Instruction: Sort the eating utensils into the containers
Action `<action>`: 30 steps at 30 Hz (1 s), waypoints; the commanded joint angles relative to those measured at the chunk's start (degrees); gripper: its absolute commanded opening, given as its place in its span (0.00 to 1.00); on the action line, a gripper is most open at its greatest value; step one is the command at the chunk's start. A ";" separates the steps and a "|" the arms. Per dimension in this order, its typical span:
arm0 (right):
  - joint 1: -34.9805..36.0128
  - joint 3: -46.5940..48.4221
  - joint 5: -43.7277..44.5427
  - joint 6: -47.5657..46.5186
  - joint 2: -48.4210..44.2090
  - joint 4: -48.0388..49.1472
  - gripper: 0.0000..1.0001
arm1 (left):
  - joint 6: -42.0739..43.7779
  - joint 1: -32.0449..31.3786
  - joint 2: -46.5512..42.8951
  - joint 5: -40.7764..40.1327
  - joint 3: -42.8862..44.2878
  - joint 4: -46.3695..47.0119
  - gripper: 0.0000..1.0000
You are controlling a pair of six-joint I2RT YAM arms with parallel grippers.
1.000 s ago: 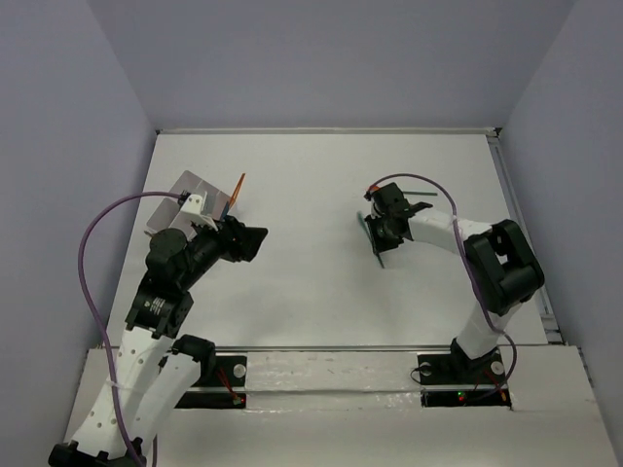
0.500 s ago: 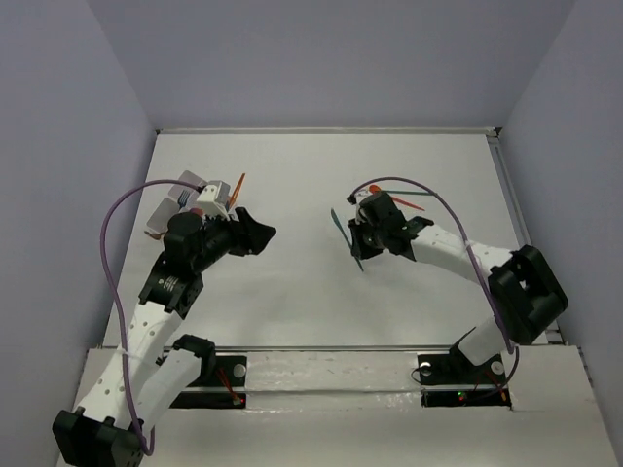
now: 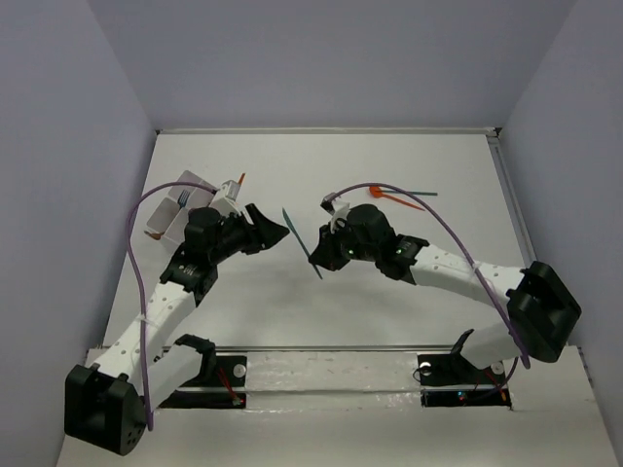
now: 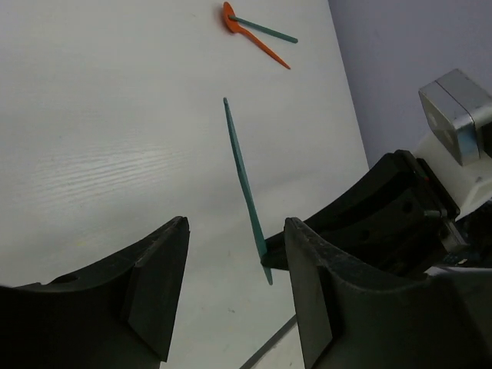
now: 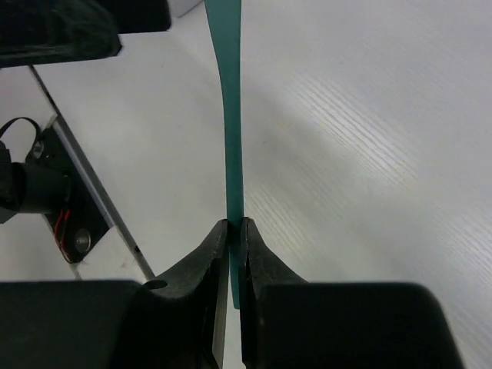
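Both arms have swung in toward the middle of the table (image 3: pixel 389 282) over the last second: the left gripper (image 3: pixel 273 232) has come away from the tray (image 3: pixel 167 216) and reached right, while the right gripper (image 3: pixel 319 258) has carried its teal stick (image 3: pixel 300 241) leftward to meet it. From the overhead camera, I see the stick slanting between the two grippers, its far tip just beside the left fingers and its near end pinched by the right ones. The tray sits at the far left, partly hidden by the left arm, with an orange piece (image 3: pixel 240 181) poking up at its right edge; I cannot tell which compartment it stands in. An orange spoon (image 3: pixel 389 197) and a teal piece (image 3: pixel 414 192) lie crossed on the table, beyond the right gripper and well apart from the tray. On the left wrist camera, the left gripper (image 4: pixel 237 224) is spread wide and holds nothing; its fingers (image 4: pixel 157 284) frame the teal stick (image 4: pixel 242 173), which hangs tilted above the table ahead of them, gripped near its lower end by the right gripper (image 4: pixel 384 215). Farther off, the orange spoon (image 4: pixel 254 38) lies with the teal piece (image 4: pixel 265 31) resting across its bowl. On the right wrist camera, the right gripper (image 5: pixel 235 227) is clamped tight on the teal stick (image 5: pixel 228 115), the flat strip running straight up out of the pinched fingers, clear of the table surface below it.
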 commanded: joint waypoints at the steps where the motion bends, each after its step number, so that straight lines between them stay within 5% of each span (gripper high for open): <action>1: 2.18 -0.13 -2.65 1.08 -1.03 7.17 0.07 | -4.79 -1.89 1.22 -0.11 -0.40 8.71 0.63; 9: 4.28 -0.74 -4.15 0.73 -1.90 8.23 0.07 | -4.88 -4.52 4.21 -4.77 0.48 9.95 0.59; 12: 4.28 -1.44 -4.15 0.73 -2.52 8.41 0.07 | -4.79 -5.05 4.74 -6.44 0.56 10.39 0.23; 16: 4.28 -2.68 -4.06 0.91 -3.48 9.02 0.07 | -4.18 -5.05 4.74 -8.46 1.44 9.42 0.06; 18: 4.28 -3.12 -3.71 1.17 -4.01 9.28 0.16 | -3.40 -5.58 4.39 -9.26 1.97 8.72 0.06; 23: 4.28 -4.17 -1.35 1.08 -7.17 8.15 0.73 | -0.85 -5.58 3.16 -12.59 4.51 5.03 0.06; 25: 4.28 -5.05 0.93 0.47 -10.59 7.09 0.88 | 1.08 -5.58 2.90 -13.82 5.92 1.79 0.06; 30: 4.28 -7.33 4.28 -0.76 -18.78 5.42 0.93 | 4.87 -5.58 1.23 -18.83 8.82 -3.84 0.06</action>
